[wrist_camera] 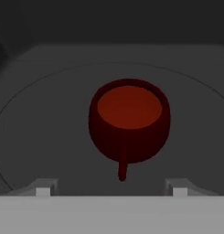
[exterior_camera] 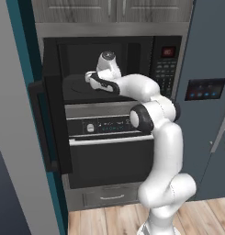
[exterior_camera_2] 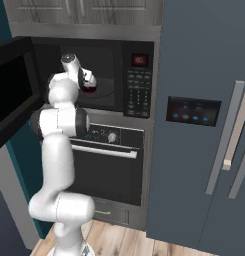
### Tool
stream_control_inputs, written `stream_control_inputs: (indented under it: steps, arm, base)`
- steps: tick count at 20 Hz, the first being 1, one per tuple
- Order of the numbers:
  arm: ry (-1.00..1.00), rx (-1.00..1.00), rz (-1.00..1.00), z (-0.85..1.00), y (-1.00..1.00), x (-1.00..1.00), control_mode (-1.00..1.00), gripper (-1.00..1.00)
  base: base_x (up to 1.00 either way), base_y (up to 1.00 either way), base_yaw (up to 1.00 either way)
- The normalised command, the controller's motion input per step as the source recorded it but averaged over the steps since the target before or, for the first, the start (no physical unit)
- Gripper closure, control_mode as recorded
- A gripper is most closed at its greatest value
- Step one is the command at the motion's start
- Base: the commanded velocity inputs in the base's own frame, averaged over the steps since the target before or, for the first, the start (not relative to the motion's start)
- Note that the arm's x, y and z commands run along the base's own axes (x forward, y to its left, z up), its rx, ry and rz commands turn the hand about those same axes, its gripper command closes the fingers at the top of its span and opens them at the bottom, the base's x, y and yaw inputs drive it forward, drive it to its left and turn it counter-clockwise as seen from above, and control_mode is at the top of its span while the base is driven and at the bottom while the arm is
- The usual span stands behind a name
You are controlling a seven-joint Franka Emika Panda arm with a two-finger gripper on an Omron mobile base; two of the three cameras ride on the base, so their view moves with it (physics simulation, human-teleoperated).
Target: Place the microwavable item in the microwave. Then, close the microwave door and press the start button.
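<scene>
Grey cabinets frame a tall kitchen column, with the microwave [exterior_camera: 109, 69] built in above a knobbed oven [exterior_camera: 109, 147] and a dark fridge [exterior_camera_2: 204, 125] on the right. Its door, the microwave door [exterior_camera: 52, 124], stands swung wide to the left, which gives the arm free way into the cavity. The arm reaches inside, so the tool [wrist_camera: 109, 189] hangs just above the round turntable [wrist_camera: 49, 114].

From the hand view the tips stand wide apart, one on each side of the microwavable item [wrist_camera: 129, 121], and neither touches it; the tool holds nothing. The dark-red mug sits on the turntable, near its middle, with its handle pointing toward the camera. I judge that it is placed there so the door can close without hitting it, and that the open tips allow the hand to pull back without dragging it.

In the right base view only a small red part of the item shows beside the wrist. From the left base view the wrist covers it. The keypad [exterior_camera_2: 139, 92] is small, and its start button I cannot pick out.
</scene>
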Motion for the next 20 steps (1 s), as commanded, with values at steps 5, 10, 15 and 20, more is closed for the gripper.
stream_control_inputs:
  steps: [5, 10, 15, 20]
  arm:
    - [-0.21, 0.00, 0.00, -0.12, 0.00, -1.00, -1.00, -1.00]
    - [-0.23, -0.01, 0.00, -0.11, 0.00, -1.00, -1.00, -1.00]
    - [-0.29, -0.07, 0.00, 0.40, 0.00, -1.00, -1.00, -1.00]
    - [-0.05, -0.09, 0.00, 0.83, 0.00, -1.00, -1.00, -1.00]
  base:
    - [0.00, 0.00, 0.00]
    - [0.00, 0.00, 0.00]
    - [0.00, 0.00, 0.00]
    - [0.00, 0.00, 0.00]
